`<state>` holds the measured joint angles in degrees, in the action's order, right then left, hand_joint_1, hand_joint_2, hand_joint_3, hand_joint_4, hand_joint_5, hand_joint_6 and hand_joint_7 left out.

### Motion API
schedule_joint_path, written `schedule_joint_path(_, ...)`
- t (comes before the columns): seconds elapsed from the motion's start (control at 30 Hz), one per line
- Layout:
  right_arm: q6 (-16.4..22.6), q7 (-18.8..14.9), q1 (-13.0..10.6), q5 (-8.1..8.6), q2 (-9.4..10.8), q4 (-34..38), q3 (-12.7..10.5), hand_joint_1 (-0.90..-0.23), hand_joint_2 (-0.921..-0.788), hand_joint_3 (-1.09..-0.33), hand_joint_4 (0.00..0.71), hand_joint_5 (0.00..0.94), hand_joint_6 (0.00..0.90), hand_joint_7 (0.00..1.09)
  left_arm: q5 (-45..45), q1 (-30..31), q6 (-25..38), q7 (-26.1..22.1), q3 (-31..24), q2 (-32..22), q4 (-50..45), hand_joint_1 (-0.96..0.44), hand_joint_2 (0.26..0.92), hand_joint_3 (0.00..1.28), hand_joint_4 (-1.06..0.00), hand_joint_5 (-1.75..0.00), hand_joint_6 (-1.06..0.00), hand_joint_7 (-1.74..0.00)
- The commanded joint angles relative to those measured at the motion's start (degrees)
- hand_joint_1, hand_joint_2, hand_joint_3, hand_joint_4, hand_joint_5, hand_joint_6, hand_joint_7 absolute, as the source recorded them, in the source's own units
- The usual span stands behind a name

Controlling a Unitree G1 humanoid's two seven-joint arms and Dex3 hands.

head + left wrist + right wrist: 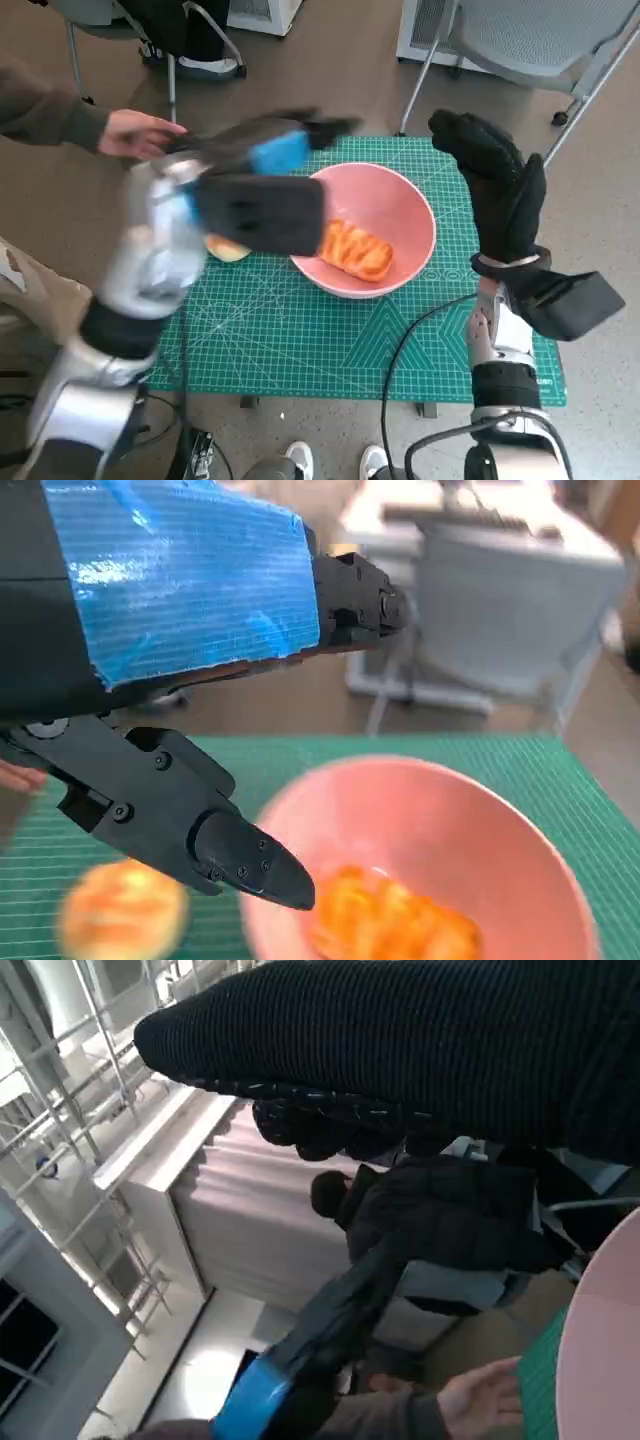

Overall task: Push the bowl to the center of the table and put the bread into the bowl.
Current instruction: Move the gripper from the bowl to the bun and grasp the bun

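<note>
A pink bowl sits near the middle of the green cutting mat with an orange glazed bread inside it; the bowl and bread also show in the left wrist view. A round pale bun lies on the mat left of the bowl, partly hidden by my left arm, and is blurred in the wrist view. My left hand hovers above the bowl's left rim, fingers apart, holding nothing. My right hand stands raised beside the bowl's right side, fingers spread, empty.
A person's hand reaches over the mat's far left corner, also seen as a hand in the right wrist view. Chair legs stand behind the table. Shoes show at the near edge.
</note>
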<state>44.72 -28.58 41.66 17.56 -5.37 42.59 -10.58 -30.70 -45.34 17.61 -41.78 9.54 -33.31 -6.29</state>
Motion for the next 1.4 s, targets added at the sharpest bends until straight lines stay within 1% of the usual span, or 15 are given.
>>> schedule_joint_path(0.03, -0.32, 0.00, -0.58, -0.61, 0.28, 1.12, 0.27, -0.675, -0.921, -0.807, 0.162, 0.000, 0.004, 0.52, 3.12, 6.97, -0.28, 0.76, -6.80, -3.97, -7.92, -0.26, 0.700, 0.00, 0.00, 0.00, -0.14, -0.01)
schedule_joint_path(0.17, -0.22, -0.41, -0.25, -0.38, 0.36, 1.69, 0.31, -0.679, -0.921, -0.808, 0.159, 0.000, 0.004, 0.52, 4.91, 12.57, -2.80, 3.44, -11.34, -5.71, -11.02, -0.24, 0.698, 0.00, 0.00, 0.00, -0.15, -0.01)
schedule_joint_path(0.27, -0.11, -0.74, 0.01, -0.21, 0.44, 2.18, 0.31, -0.680, -0.921, -0.809, 0.158, 0.000, 0.004, 0.52, 5.15, 15.55, -3.84, 5.31, -13.18, -6.53, -12.68, -0.24, 0.697, 0.00, 0.00, 0.00, -0.16, -0.01)
schedule_joint_path(0.37, -0.03, -1.00, 0.23, -0.06, 0.50, 2.64, 0.26, -0.681, -0.921, -0.811, 0.157, 0.000, 0.004, 0.52, 4.85, 17.28, -3.89, 6.30, -13.83, -7.04, -14.02, -0.23, 0.696, 0.00, 0.00, 0.00, -0.16, -0.02)
schedule_joint_path(0.43, -0.02, -1.23, 0.48, 0.05, 0.57, 3.13, 0.23, -0.682, -0.921, -0.813, 0.158, 0.000, 0.003, 0.52, 4.24, 18.42, -3.51, 6.64, -14.02, -7.59, -15.14, -0.20, 0.693, 0.00, 0.00, 0.00, -0.16, -0.02)
schedule_joint_path(0.57, 0.02, -1.85, 0.91, 0.33, 0.65, 3.92, 0.13, -0.678, -0.921, -0.815, 0.162, 0.003, 0.002, 0.52, 3.42, 19.61, -2.18, 6.34, -13.68, -8.49, -16.63, -0.16, 0.691, 0.00, 0.00, 0.00, -0.17, -0.02)
schedule_joint_path(0.8, -0.01, -2.98, 1.42, 0.61, 0.78, 4.75, 0.00, -0.673, -0.921, -0.814, 0.168, 0.005, 0.005, 0.52, 2.28, 19.64, 1.65, 5.37, -11.47, -8.23, -18.30, -0.09, 0.687, 0.00, 0.00, 0.00, -0.18, -0.02)
schedule_joint_path(0.9, -0.02, -3.32, 1.53, 0.67, 0.76, 4.92, -0.10, -0.673, -0.921, -0.813, 0.169, 0.005, 0.006, 0.52, 1.86, 19.47, 2.33, 5.29, -10.36, -8.25, -18.32, -0.06, 0.685, 0.00, 0.00, 0.00, -0.18, -0.02)
schedule_joint_path(1.0, -0.25, -3.70, 1.59, 0.84, 0.69, 4.90, -0.22, -0.672, -0.921, -0.812, 0.169, 0.005, 0.007, 0.52, 1.04, 19.12, 2.63, 5.08, -8.88, -8.39, -17.77, -0.05, 0.685, 0.00, 0.00, 0.00, -0.18, -0.02)
schedule_joint_path(1.23, -0.44, -4.48, 1.49, 1.03, 0.32, 4.85, -0.59, -0.671, -0.921, -0.808, 0.169, 0.004, 0.006, 0.51, -1.19, 17.88, 1.52, 5.40, -4.84, -8.46, -14.05, -0.14, 0.672, 0.00, 0.00, 0.00, -0.19, -0.01)
schedule_joint_path(1.4, -0.55, -4.98, 1.68, 1.20, -0.07, 5.27, -1.00, -0.670, -0.921, -0.806, 0.168, 0.003, 0.005, 0.51, -4.87, 15.30, -0.62, 6.49, 0.05, -7.82, -7.43, -0.26, 0.667, 0.00, 0.00, 0.00, -0.18, -0.01)
